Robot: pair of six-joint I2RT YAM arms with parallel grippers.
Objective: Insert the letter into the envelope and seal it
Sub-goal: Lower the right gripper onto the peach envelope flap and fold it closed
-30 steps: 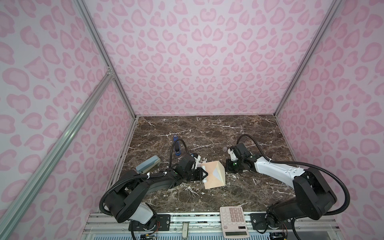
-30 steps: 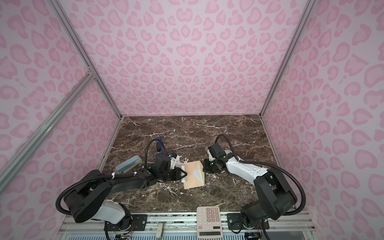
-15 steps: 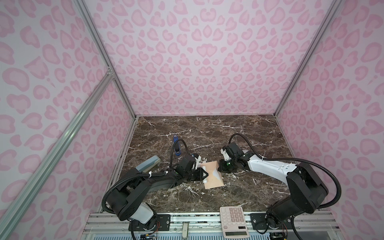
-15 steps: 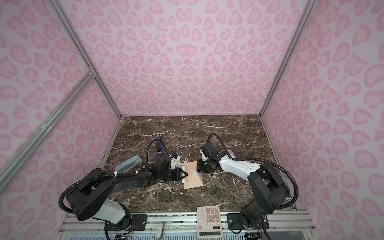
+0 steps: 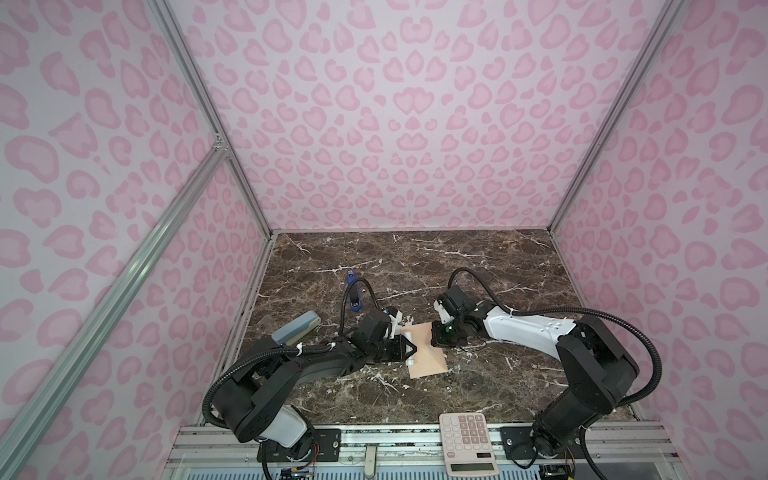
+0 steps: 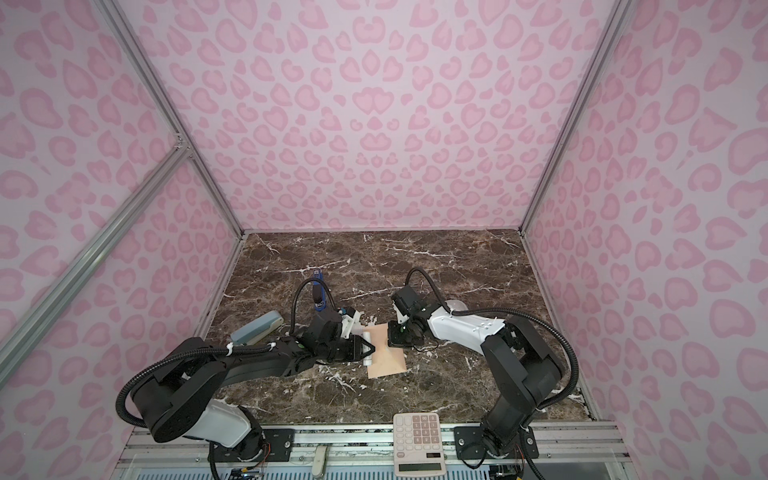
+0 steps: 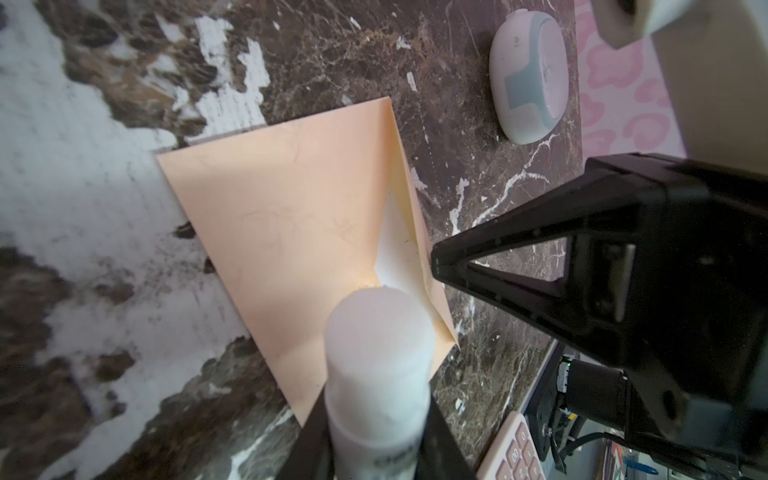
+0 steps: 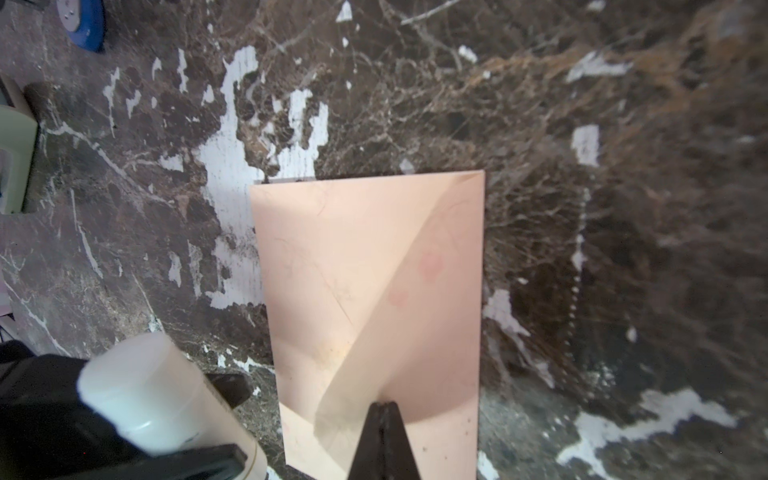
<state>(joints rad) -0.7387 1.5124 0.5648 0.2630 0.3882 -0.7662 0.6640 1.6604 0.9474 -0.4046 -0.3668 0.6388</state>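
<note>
Sealing step: the envelope lies flat mid-table, between the two grippers.
It is thin paper, so likely light, floppy and quick to slide on the marble tabletop; best worked at the flap tip with the body pinned. The left gripper is clamped round a white glue stick. The right gripper is closed, tips at the flap; pinch or push unclear. The letter is not visible on its own. Versus a second ago, the right gripper has crossed onto the envelope and the flap lies lower.
</note>
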